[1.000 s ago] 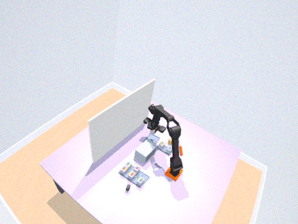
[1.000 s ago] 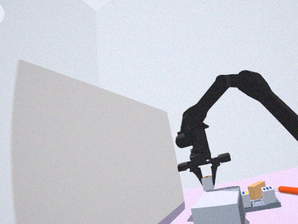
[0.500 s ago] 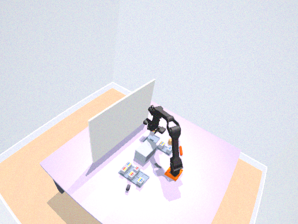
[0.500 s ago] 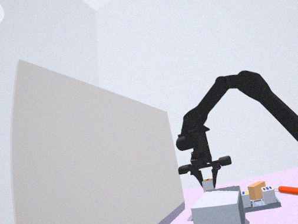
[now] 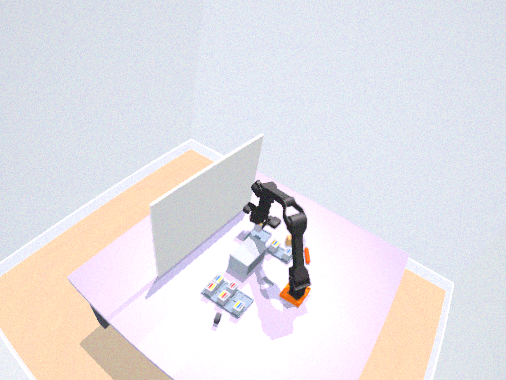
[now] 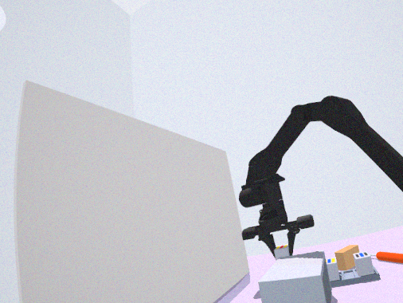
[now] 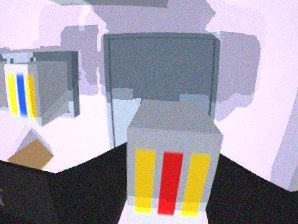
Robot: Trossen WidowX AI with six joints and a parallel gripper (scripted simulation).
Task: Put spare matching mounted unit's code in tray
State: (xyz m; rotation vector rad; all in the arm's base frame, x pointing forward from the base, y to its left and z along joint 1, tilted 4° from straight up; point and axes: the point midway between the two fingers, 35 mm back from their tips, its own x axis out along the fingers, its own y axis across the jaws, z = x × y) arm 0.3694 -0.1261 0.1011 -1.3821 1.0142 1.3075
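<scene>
Biggest worry first: that big white panel [image 6: 127, 199] stands close beside the arm, so any sideways swing near it could clip it, I'd guess. Next, the grey box [image 6: 295, 281] sits right by the drop spot, and in the exterior view it hides most of the tray [image 7: 161, 66], so how much height is left is hard to tell; releasing too high could make the part bounce or tip. The tool [image 6: 281, 245] is clamped on the spare [image 7: 173, 165], the grey block with yellow-red-yellow stripes, hanging low right over the tray; in the wrist view the tray's dark recess sits just beyond the block. If the block isn't centred, an edge could catch the tray wall and it'd end up tilted or half out on the worktop [image 5: 350, 260]. Smallest thing: another striped block [image 7: 40, 86] sits nearby to the left, but looks well apart.
</scene>
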